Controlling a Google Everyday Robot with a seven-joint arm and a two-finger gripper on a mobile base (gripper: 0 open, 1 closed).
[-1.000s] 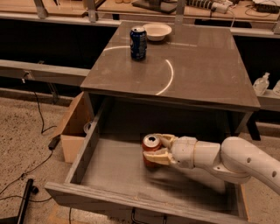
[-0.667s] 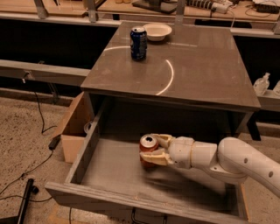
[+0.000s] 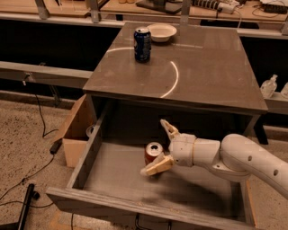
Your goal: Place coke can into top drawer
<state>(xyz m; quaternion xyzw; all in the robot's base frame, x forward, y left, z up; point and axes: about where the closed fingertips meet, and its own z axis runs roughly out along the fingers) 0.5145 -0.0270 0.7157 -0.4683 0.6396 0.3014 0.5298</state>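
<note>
Low inside the top drawer (image 3: 90, 155), gripper (image 3: 154, 147) spread wide and holding nothing — coke can (image 3: 154, 155) upright on the floor between the fingers, apparently set down.

1. Speckled beige floor (image 3: 27, 134), with black cables (image 3: 40, 117) trailing across it at left.
2. Grey table (image 3: 211, 67), its glossy top catching a curved streak of light.
3. Open cardboard box (image 3: 74, 134) on the floor, against the table's left side.
4. Wooden workbenches (image 3: 121, 6) run along the back, dark beneath.
5. The claw (image 3: 155, 147) hangs low before the table's front.
</note>
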